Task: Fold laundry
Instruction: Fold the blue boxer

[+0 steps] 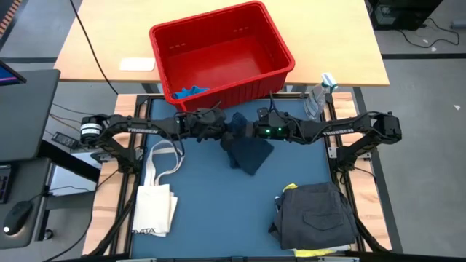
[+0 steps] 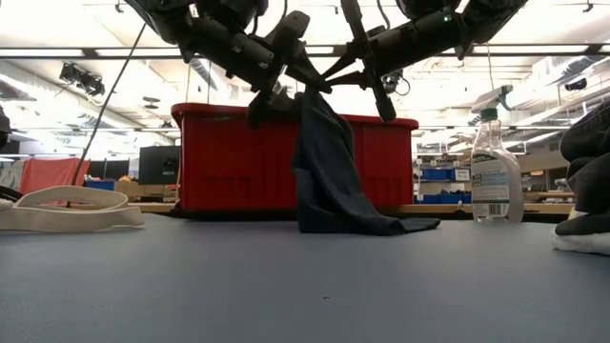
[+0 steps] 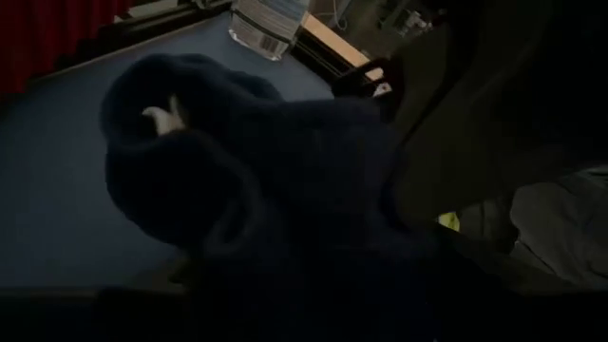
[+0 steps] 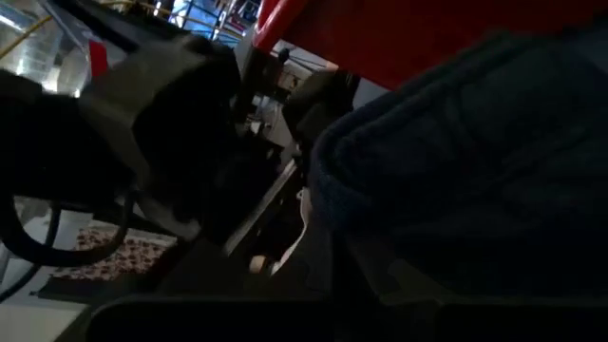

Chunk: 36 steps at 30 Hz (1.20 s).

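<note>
A dark navy garment [image 2: 329,171] hangs in the middle of the table, at the far side, in front of the red bin. Both grippers meet at its top. My left gripper [image 1: 220,129] comes in from the left and my right gripper [image 1: 245,132] from the right, the right shut on the cloth, the left still open and closing. The garment [image 3: 285,190] fills the left wrist view and also shows in the right wrist view [image 4: 475,161]. A dark grey garment [image 1: 314,215] lies folded at the near right, on top of a yellow piece [image 1: 320,251]. My left gripper is closing on the navy garment at its bunched upper end [image 2: 303,95], slanting down from the table's left. The cloth itself hides the fingers in the wrist view. The garment hangs slack below, its lower end [image 2: 391,227] lying on the table. My right gripper holds the same upper end [image 2: 319,93] of the navy garment, slanting down from the table's right, close to the left gripper. The bunched cloth [image 4: 399,142] covers the place of contact. One layer or several, I cannot tell.
The red bin [image 1: 280,54] stands just behind the grippers, with a blue piece [image 1: 189,92] at its near left corner. A spray bottle [image 1: 317,97] stands at the far right. A cream tote bag [image 1: 155,204] lies at the near left. Blue mat [image 1: 218,211] shows between tote and grey garment.
</note>
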Tool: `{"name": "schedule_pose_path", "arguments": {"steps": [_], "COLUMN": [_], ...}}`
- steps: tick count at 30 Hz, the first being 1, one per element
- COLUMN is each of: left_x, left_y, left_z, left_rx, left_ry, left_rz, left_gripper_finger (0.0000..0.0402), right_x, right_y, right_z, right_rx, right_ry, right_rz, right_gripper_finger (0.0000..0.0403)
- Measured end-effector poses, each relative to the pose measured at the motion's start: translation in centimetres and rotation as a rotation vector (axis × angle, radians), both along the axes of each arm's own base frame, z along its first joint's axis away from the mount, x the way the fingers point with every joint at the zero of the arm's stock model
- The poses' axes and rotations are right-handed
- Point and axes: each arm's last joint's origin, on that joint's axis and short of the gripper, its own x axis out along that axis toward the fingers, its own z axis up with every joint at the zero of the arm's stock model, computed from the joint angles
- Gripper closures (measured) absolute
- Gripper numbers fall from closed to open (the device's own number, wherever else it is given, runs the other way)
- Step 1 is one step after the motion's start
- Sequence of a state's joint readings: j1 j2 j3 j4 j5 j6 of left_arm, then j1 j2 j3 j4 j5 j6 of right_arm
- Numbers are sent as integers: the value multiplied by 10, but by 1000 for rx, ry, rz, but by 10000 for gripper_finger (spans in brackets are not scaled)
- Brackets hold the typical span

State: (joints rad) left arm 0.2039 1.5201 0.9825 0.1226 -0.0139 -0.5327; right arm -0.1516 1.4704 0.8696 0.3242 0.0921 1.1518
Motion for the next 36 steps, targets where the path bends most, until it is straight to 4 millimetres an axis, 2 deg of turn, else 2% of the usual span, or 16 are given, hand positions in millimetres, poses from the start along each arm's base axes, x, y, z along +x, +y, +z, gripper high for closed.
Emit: {"name": "schedule_pose_path", "arguments": {"steps": [3, 7, 11, 13, 17, 21, 25, 30, 36], "left_x": [-1, -2, -2, -4, -11, -20, -27, -27, -26], "left_y": [1, 2, 2, 6, 13, 10, 5, 1, -1], "left_z": [2, 2, 1, 4, 16, 31, 42, 43, 46], "left_rx": [17, 22, 21, 25, 76, 181, 275, 310, 338], "left_ry": [-3, -2, 6, -3, -35, -89, -148, -182, -216], "left_rz": [27, 40, 44, 58, -29, -280, -454, -559, -579], "left_gripper_finger": [181, 267, 359, 383, 375, 370, 369, 368, 368], "right_x": [0, -1, -1, -5, -24, -52, -68, -58, -32], "right_y": [0, 0, -1, -2, -3, -4, -6, -10, -15], "right_z": [-1, -2, -3, -3, 9, 29, 48, 47, 24], "right_rx": [-6, -53, -109, -122, -203, -309, -392, -418, -353], "right_ry": [11, 36, 64, 97, 168, 225, 158, 57, 28], "right_rz": [4, 19, 60, 106, 164, 176, 242, 392, 492], "right_gripper_finger": [394, 389, 358, 333, 280, 231, 185, 140, 132]}}
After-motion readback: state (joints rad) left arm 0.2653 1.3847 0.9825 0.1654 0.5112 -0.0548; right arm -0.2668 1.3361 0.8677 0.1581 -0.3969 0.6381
